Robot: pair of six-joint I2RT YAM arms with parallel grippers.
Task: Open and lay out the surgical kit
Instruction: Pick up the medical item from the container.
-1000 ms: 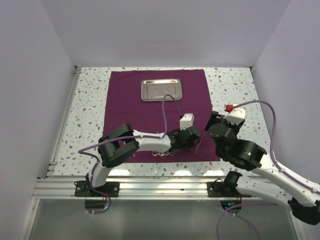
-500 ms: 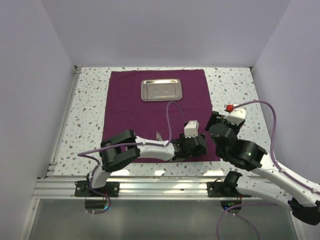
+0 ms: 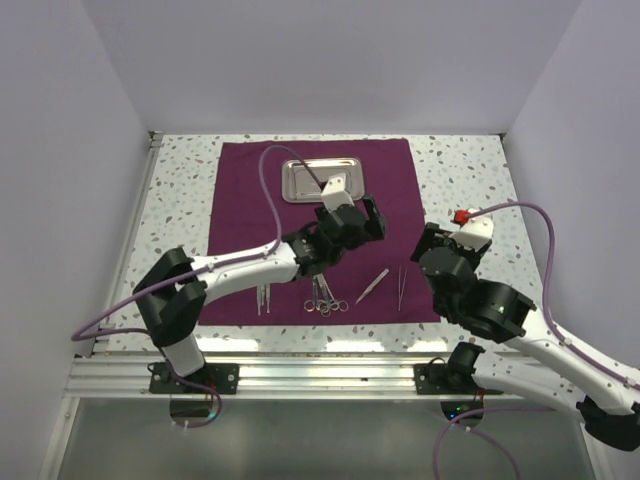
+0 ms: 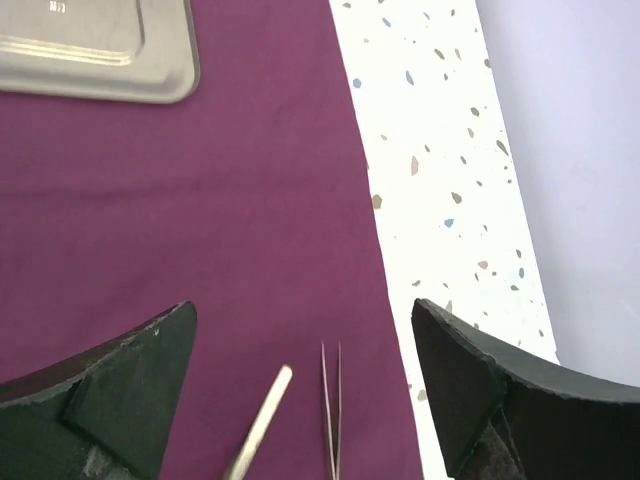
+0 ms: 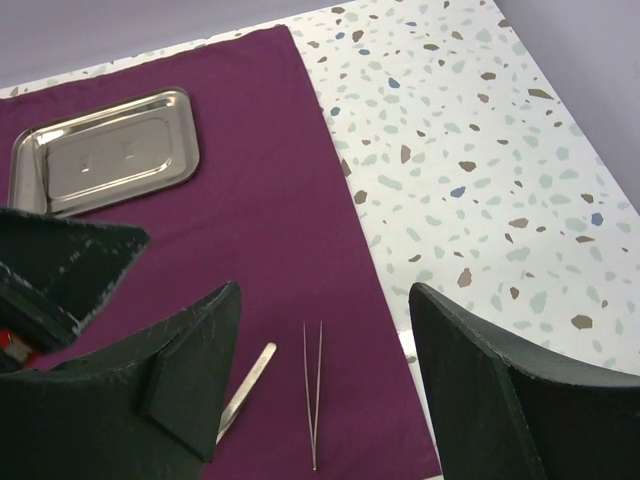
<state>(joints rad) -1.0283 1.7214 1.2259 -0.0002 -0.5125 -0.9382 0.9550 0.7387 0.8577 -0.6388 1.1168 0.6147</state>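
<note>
showing, nearest, the right gripper (image 5: 325, 290), jaws apart and empty, by the cloth wrap (image 3: 250, 220)'s right edge; scissors (image 3: 326, 298), flat probe (image 3: 371, 286) and tweezers (image 3: 401, 288) on its near part; left gripper (image 4: 303, 310), jaws wide and empty, mid-cloth; steel tray (image 3: 300, 180) beyond.

I work this rig through three lenses. The top camera hangs above and behind the arm bases, facing forward and down, far enough back to take in the whole table (image 3: 470, 170) and the purple cloth (image 3: 250, 200). The left wrist camera sits close, peering almost straight down past the left gripper (image 4: 303, 305) at the cloth's right edge. The right wrist camera rides higher, looking past the right gripper (image 5: 325, 290), tilted toward the far wall. All three share the steel tray (image 3: 300, 180), the tweezers (image 3: 401, 285) and the flat probe (image 3: 372, 285) beside them.
</note>
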